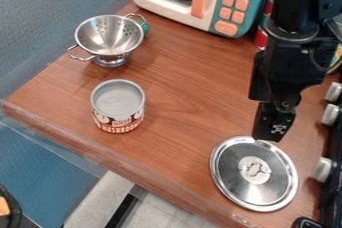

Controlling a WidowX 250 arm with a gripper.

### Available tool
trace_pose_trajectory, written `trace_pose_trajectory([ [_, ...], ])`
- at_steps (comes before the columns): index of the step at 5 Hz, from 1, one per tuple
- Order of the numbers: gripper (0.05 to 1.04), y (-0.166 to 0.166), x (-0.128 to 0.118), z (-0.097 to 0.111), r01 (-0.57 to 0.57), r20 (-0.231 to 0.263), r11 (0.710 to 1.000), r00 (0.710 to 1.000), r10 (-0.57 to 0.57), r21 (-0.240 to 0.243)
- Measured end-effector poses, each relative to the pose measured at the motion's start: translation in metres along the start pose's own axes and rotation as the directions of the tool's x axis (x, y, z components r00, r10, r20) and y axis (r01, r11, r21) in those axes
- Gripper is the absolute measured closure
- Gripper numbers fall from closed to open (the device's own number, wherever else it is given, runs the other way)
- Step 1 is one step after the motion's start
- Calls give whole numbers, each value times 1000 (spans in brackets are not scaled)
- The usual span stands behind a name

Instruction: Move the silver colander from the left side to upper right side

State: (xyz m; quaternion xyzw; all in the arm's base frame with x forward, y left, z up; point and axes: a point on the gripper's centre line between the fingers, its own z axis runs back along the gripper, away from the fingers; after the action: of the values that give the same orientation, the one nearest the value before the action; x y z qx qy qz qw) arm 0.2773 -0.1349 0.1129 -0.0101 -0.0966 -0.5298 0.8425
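The silver colander stands upright at the upper left of the wooden table, with one handle toward the lower left and one toward the upper right. My gripper hangs on the right side, just over the upper edge of a round silver lid and well away from the colander. Whether its fingers are open or shut I cannot tell.
A mushroom can stands below the colander. Behind are a toy microwave and a small green object by the colander's far side. Stove knobs line the right edge; the table edge runs along the lower left.
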Motion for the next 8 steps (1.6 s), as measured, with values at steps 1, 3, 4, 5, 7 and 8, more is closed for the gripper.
trace_pose_trajectory([
  [1,84,-1,-2,-7,-9,-23,1000,1000,9,-13],
  [3,84,56,-61,15,-367,-8,911,927,375,186],
  [4,84,70,-88,22,-483,17,814,863,505,323],
  [5,84,88,-124,30,-566,23,696,783,622,442],
  [7,84,105,-148,25,-573,11,613,735,678,544],
  [8,84,106,-152,14,-568,-24,608,719,694,555],
])
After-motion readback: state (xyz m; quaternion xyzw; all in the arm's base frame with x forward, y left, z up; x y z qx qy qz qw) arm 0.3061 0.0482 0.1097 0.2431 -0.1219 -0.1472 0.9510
